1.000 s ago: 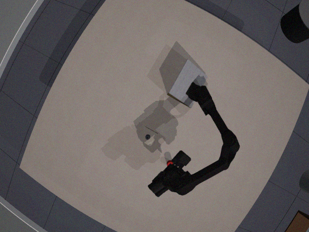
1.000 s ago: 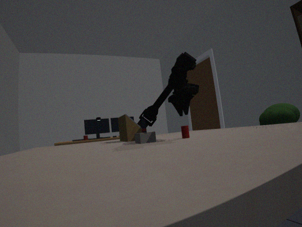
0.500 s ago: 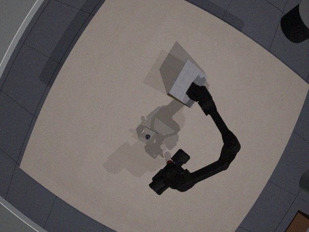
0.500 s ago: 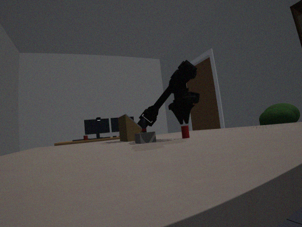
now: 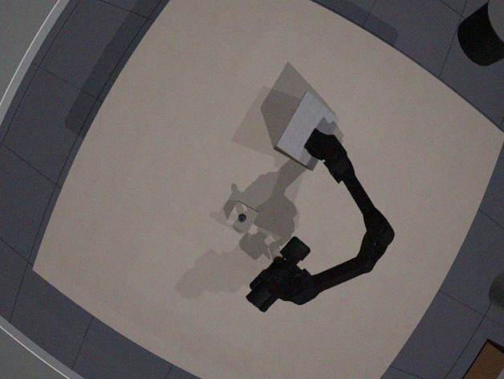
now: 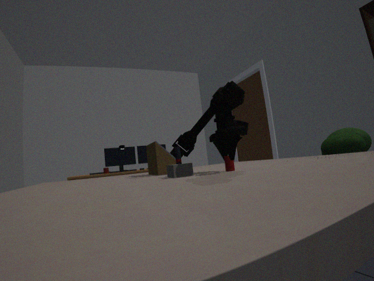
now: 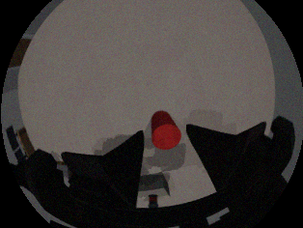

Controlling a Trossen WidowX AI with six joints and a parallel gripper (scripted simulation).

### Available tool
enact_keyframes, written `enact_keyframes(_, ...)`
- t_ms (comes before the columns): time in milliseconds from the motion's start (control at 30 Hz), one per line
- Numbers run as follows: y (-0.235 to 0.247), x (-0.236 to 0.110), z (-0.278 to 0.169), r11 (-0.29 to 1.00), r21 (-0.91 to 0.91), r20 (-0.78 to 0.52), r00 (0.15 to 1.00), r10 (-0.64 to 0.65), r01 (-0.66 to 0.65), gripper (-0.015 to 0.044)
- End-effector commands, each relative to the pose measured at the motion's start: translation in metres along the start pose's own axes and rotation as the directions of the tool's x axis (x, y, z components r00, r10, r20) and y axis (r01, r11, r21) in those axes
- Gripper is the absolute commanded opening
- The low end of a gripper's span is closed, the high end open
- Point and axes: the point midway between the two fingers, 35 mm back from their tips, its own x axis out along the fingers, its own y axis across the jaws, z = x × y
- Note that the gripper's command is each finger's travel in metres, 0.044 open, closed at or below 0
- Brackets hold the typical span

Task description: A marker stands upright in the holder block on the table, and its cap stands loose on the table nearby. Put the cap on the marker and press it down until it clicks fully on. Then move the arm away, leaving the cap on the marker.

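No brand, label or lettering can be read on anything here; the light is dim and the surfaces look plain. The one container of sorts is the grey holder block, which carries the marker upright in its top, seen from above as a small dark blue dot in the block's pale face. The black gripper points straight down with its fingers parted, one on each side of the red cap, which stands upright on the beige table. In the wrist view a gap shows between the cap and each fingertip, so the fingers are open and hold nothing. In the exterior view the fingertips reach the top of the cap, whose lower body shows beneath them; whether they brush it is hard to say at this resolution. From above the cap is almost wholly hidden under the gripper, only a red speck showing at its edge. The holder block with its marker stands a short way off from the fingers, apart from the cap, towards the arm's boxy base. Beyond the fingers in the exterior view are dark monitors on a far desk, a brown door and a green rounded shape.
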Motion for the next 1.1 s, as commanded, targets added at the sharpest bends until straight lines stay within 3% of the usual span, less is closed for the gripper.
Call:
enact_keyframes(0, 0.000, 0.005, 0.001, 1.000, 0.003, 0.004, 1.000, -0.003, 0.003, 0.0254)
enact_keyframes(400, 0.001, 0.021, 0.001, 1.000, 0.002, 0.006, 1.000, -0.003, 0.003, 0.0254)
enact_keyframes(533, 0.001, 0.021, 0.001, 1.000, 0.002, 0.006, 1.000, -0.003, 0.003, 0.0149)
enact_keyframes(833, 0.001, 0.021, 0.001, 1.000, 0.002, 0.006, 1.000, -0.003, 0.003, 0.0089)
enact_keyframes(967, 0.001, 0.015, 0.001, 1.000, 0.002, 0.005, 1.000, -0.003, 0.003, 0.0000)
enact_keyframes(1067, 0.000, 0.007, 0.000, 1.000, 0.003, 0.004, 1.000, -0.003, 0.003, 0.0000)
